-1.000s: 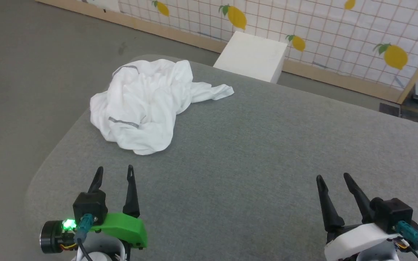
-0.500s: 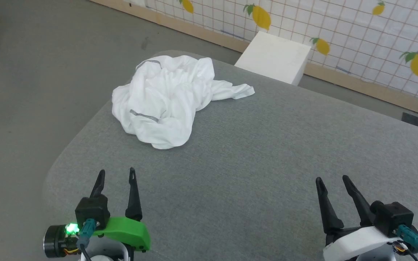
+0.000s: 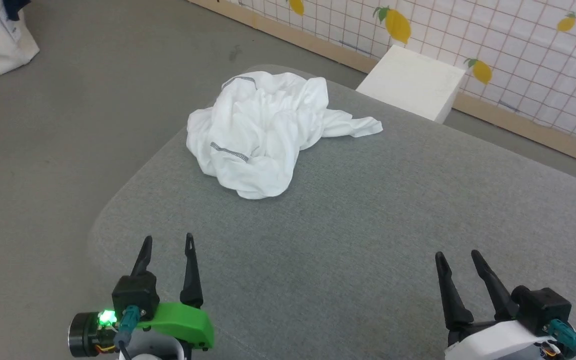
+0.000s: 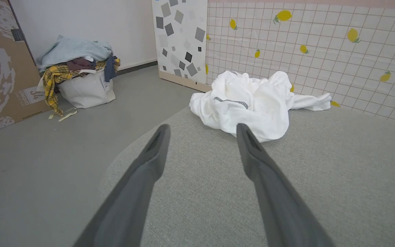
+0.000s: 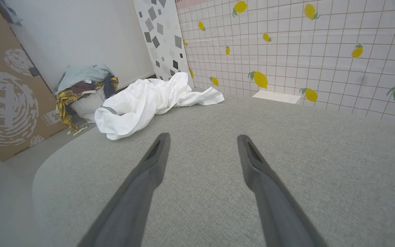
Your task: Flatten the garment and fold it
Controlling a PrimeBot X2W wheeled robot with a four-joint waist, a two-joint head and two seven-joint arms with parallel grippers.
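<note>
My left gripper [image 3: 168, 238]: fingers spread as wide as they go, nothing between them, nothing touched. My right gripper [image 3: 456, 254]: same, splayed wide and empty. Both hung over the near edge of the grey padded table [image 3: 368, 240], tips pointing away from me. Neither grazed the cover.

The garment [image 3: 263, 135] sat crumpled in one heap at the table's far left corner. It was well apart from both grippers, nearer my left one. One sleeve [image 3: 355, 127] trailed out to the right, toward the white box [image 3: 413, 82] beyond the table edge. A dark stitched seam [image 3: 228, 151] showed on the near-left of the heap, another near its top. No chest patch on view.

Handling guess: thin knit, light, limp, zero stiffness. It'd drape and drag rather than slide as a unit. Not fragile. Main risk I saw was pinching several layers at once, or snagging the table cover under it.

Best holds, I reckoned: the free sleeve end for the right gripper, and a seam or hem edge on the near-left for the left. Then lift and pull apart to open it out.

Nothing flattened or folded yet, so the task was at its start. A reach was needed first, shorter for the left arm.
</note>
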